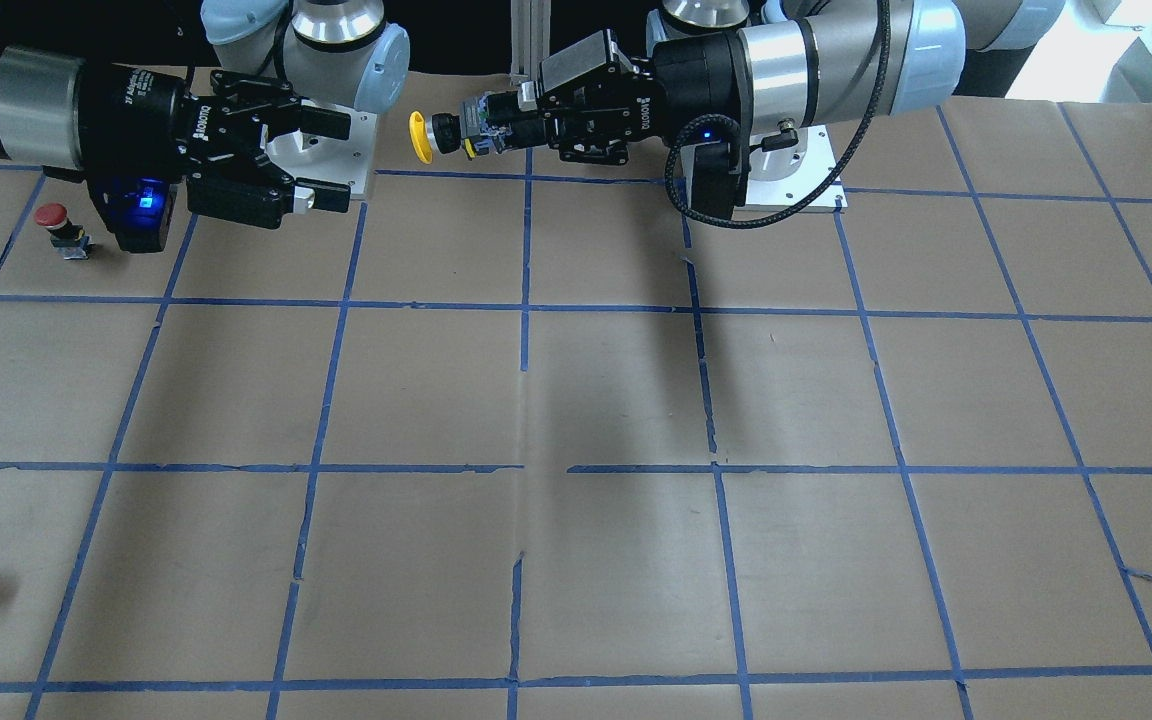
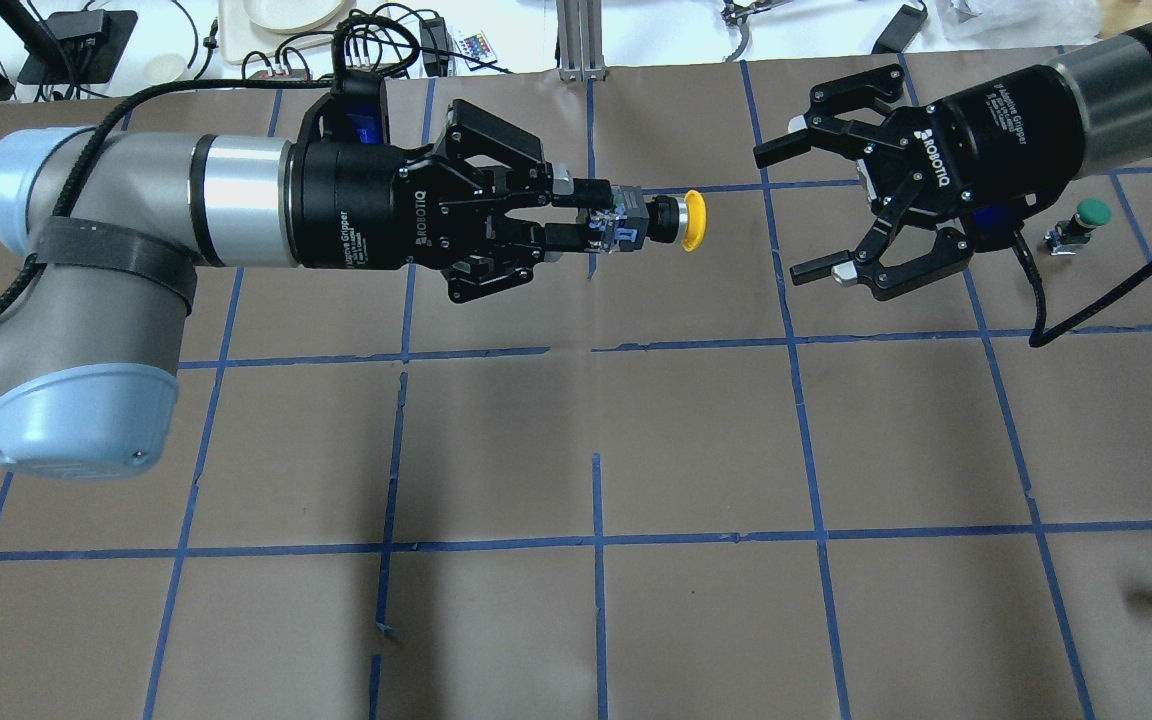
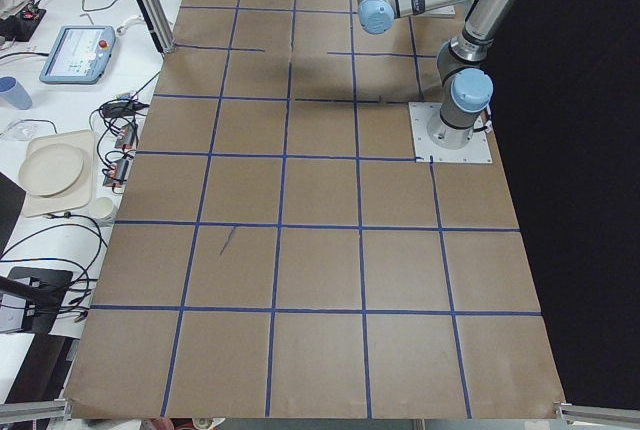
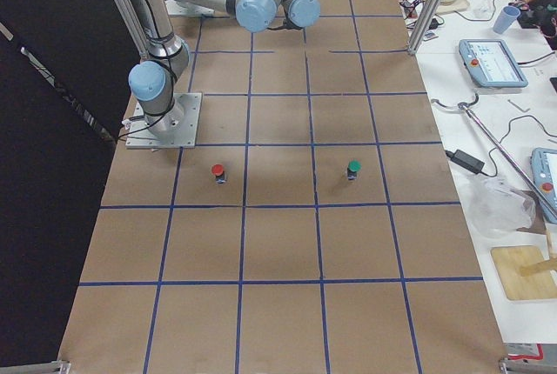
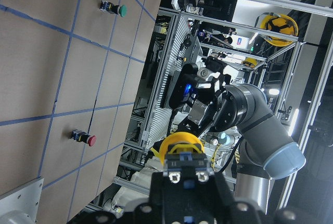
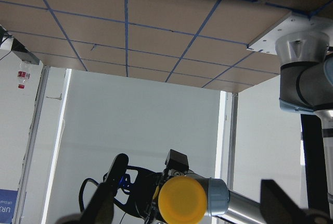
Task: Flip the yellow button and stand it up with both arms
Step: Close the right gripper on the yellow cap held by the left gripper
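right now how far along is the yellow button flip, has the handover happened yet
Done: the yellow button is off the table, gripped by its body in the left claw, lying sideways with its cap toward the right claw. In hand: the right claw is open and faces the cap, apart from it, so no handover yet. Left: the right claw takes it, then it gets stood on the table.

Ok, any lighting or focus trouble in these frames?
Right wrist view: bright backlit background, its jaws dark blurred silhouettes, yet the yellow button reads clearly. Front-facing view: soft arm shadows across the table, top-right corner overexposed. Overhead view: even and sharp.
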Available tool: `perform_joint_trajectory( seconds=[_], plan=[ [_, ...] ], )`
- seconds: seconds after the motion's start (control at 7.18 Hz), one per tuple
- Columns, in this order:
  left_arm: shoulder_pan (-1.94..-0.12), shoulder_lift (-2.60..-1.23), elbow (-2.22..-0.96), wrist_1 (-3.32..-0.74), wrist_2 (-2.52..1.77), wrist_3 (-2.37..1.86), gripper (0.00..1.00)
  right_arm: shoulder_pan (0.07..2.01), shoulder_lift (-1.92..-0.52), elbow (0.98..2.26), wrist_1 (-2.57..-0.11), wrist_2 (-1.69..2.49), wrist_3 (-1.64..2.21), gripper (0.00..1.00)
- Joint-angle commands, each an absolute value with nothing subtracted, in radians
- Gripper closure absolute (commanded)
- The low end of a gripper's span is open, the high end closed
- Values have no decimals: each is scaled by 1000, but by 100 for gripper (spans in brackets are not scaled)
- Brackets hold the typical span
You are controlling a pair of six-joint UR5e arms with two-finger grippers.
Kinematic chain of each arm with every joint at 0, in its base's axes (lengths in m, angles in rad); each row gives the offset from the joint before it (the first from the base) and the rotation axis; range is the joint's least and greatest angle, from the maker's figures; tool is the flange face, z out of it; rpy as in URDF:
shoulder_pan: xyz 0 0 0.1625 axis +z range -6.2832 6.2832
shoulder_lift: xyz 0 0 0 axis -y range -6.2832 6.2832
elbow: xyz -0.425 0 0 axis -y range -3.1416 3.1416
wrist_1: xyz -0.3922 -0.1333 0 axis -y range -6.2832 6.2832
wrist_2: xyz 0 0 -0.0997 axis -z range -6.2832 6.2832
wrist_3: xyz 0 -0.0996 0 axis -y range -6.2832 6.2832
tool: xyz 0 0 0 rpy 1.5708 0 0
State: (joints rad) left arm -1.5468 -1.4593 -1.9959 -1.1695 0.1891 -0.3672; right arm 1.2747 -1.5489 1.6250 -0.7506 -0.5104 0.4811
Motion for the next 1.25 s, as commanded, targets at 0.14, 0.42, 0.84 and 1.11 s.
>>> perform_joint_trajectory(
  seconds=[0.14, 0.42, 0.84, 1.11],
  plan=[
    [-1548, -1460, -2005, -1166, 132, -368, 100, 1327, -1560, 1628, -712, -472, 479, 0],
    [-1546, -1463, -2005, -1163, 118, -365, 100, 1347, -1572, 1626, -681, -469, 482, 0],
    [-1546, -1462, -2006, -1161, 117, -365, 100, 1348, -1572, 1623, -624, -392, 480, 0],
    [-1546, -1460, -2006, -1160, 120, -367, 100, 1353, -1574, 1623, -623, -383, 476, 0]
  ],
)
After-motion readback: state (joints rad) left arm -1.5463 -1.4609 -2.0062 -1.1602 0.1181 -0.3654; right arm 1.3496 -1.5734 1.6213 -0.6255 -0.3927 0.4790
